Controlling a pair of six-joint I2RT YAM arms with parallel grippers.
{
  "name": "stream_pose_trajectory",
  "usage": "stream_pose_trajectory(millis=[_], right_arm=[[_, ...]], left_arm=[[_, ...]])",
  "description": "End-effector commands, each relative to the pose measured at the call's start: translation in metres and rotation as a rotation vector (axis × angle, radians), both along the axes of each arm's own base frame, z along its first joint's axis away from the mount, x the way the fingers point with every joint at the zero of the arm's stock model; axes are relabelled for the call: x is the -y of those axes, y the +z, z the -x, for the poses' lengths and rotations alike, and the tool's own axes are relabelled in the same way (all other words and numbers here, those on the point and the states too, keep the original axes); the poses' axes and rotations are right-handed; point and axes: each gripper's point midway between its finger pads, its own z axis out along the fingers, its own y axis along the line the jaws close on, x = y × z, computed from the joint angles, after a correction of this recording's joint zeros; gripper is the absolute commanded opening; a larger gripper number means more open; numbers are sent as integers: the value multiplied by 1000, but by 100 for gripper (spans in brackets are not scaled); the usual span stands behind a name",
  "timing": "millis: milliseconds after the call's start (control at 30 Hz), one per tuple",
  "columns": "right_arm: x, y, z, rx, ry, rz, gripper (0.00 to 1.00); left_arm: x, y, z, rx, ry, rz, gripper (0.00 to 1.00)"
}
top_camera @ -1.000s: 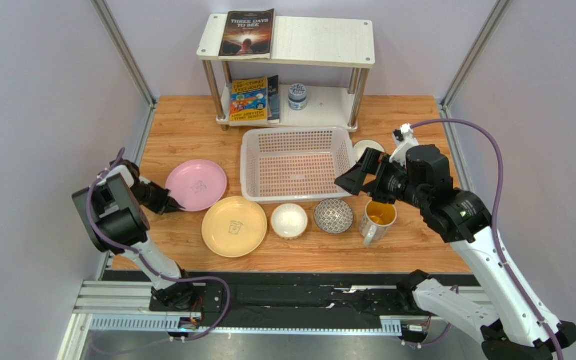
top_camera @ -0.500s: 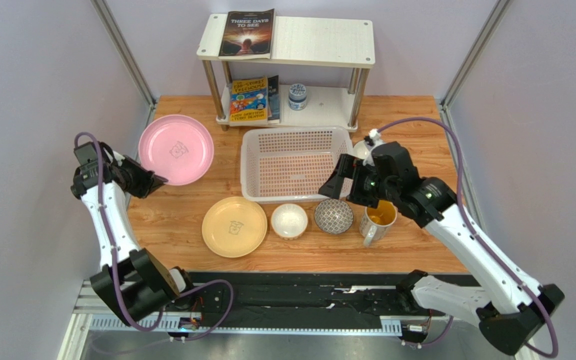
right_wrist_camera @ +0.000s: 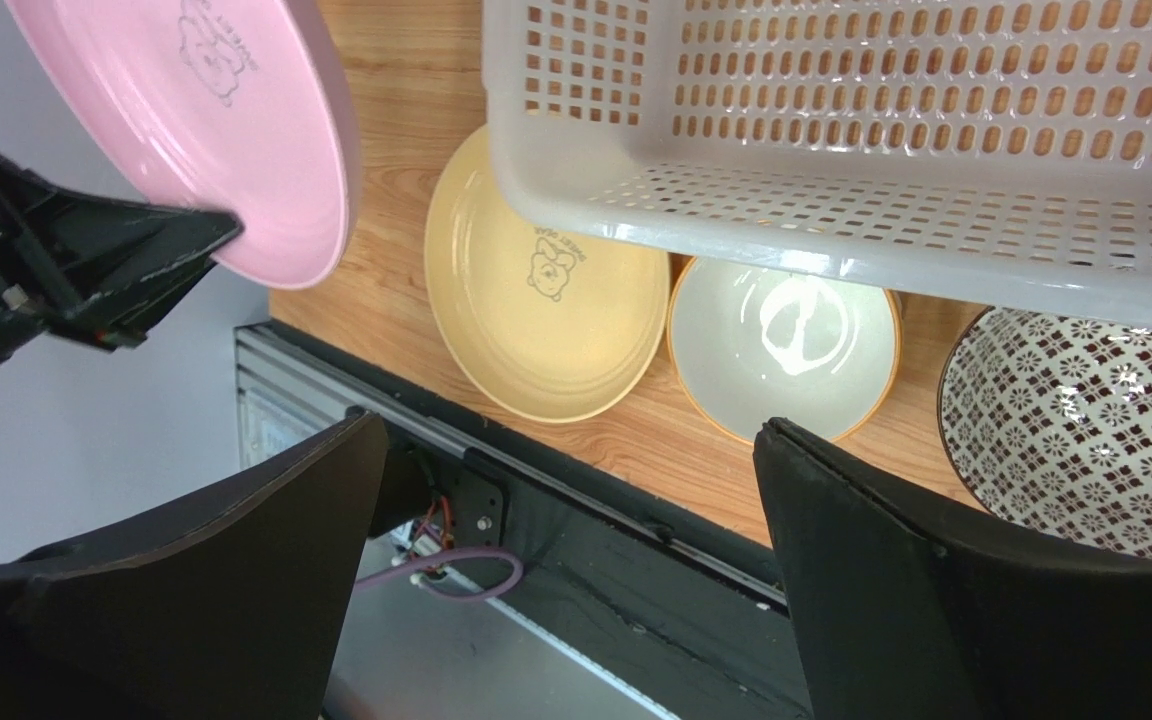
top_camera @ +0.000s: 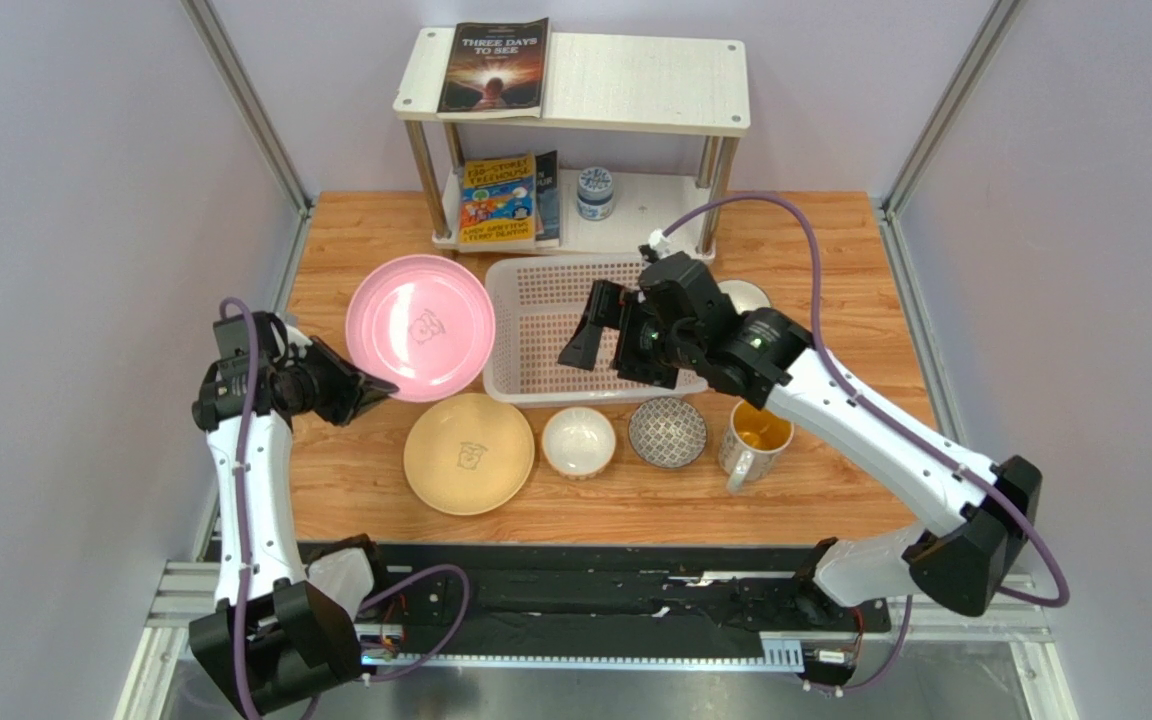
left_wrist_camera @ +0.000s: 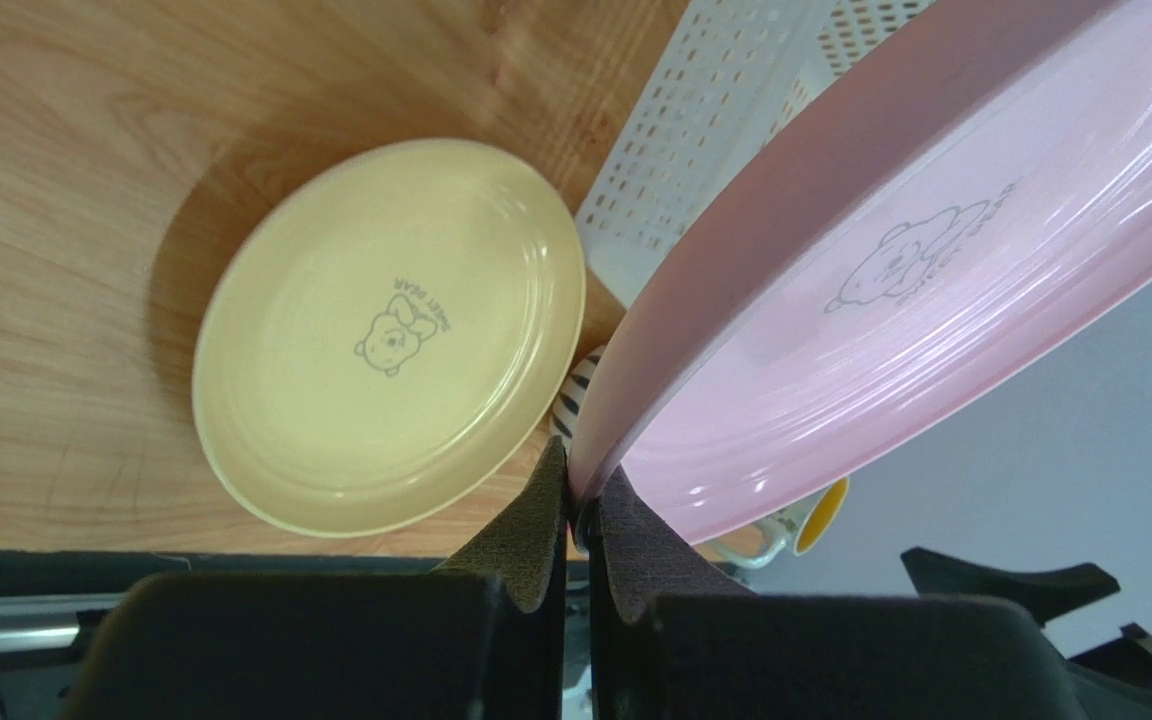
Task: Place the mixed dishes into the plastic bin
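My left gripper (top_camera: pixel 375 392) is shut on the near rim of the pink plate (top_camera: pixel 420 326) and holds it tilted in the air, just left of the plastic bin (top_camera: pixel 537 393). The grip shows in the left wrist view (left_wrist_camera: pixel 582 503). My right gripper (top_camera: pixel 600 330) is open and empty, hovering over the bin's left half. On the table in front of the bin stand the pale yellow plate (top_camera: pixel 468 453), a small white bowl (top_camera: pixel 578 443), the grey patterned bowl (top_camera: pixel 666 432) and the yellow-lined mug (top_camera: pixel 755 438). Another white bowl (top_camera: pixel 749 293) peeks out at the bin's right.
A white two-tier shelf (top_camera: pixel 642 83) stands behind the bin, with books (top_camera: pixel 497 65) and a small blue-and-white jar (top_camera: pixel 593 191) on it. Metal frame posts and grey walls close in both sides. The table's near edge meets a black rail.
My left arm has carried the pink plate rightward and nearer, up to the bin's left edge. My right arm has swung left, from above the mug to over the bin.
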Motion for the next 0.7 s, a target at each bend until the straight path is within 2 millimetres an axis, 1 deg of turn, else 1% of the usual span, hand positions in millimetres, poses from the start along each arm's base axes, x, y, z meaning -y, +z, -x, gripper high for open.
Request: stream_pose_trajectory(millis=[0, 33, 100, 133, 167, 200, 233, 267, 333, 367, 400, 433, 500, 533, 567, 600, 633, 667], right_arm=[[-23, 3, -12, 55, -46, -11, 100], [-30, -7, -13, 42, -42, 7, 100], [-45, -9, -10, 42, -26, 2, 100], [-53, -17, -8, 36, -14, 18, 100], [-58, -19, -9, 41, -14, 20, 100], [-65, -15, -11, 51, -13, 4, 100], [-72, -14, -8, 59, -1, 4, 100], [-76, -20, -10, 65, -12, 25, 100], [-85, -15, -10, 74, -3, 11, 100], [-88, -16, -10, 69, -5, 9, 100], [-91, -13, -11, 77, -6, -7, 100], [-93, -10, -11, 84, -6, -17, 100], [-97, -11, -15, 88, -11, -20, 100], [-98, -12, -16, 87, -7, -15, 100], [-102, -8, -18, 91, -5, -16, 100], [-105, -16, -19, 79, -1, 7, 100], [-108, -18, -19, 77, 3, 13, 100], [-111, -14, -22, 87, -3, 7, 100]], left_arm=[[21, 9, 1, 69, -42, 75, 0], [24, 9, 2, 71, -53, 75, 0], [25, 13, 2, 94, -74, 59, 0], [26, 16, 1, 107, -80, 58, 0], [28, 19, -1, 121, -90, 64, 0], [35, 23, -1, 137, -119, 82, 0], [37, 26, -4, 156, -126, 89, 0], [39, 27, -4, 162, -138, 91, 0], [41, 30, -4, 178, -156, 79, 0], [41, 29, -4, 180, -159, 75, 0], [42, 29, -3, 179, -163, 76, 0], [44, 28, -4, 182, -174, 78, 0], [47, 24, -3, 173, -190, 87, 0], [52, 21, -1, 168, -211, 89, 0], [54, 18, -1, 159, -217, 87, 0], [56, 15, -1, 149, -224, 91, 0], [58, 11, 1, 135, -232, 96, 0], [63, 11, 3, 133, -249, 99, 0]])
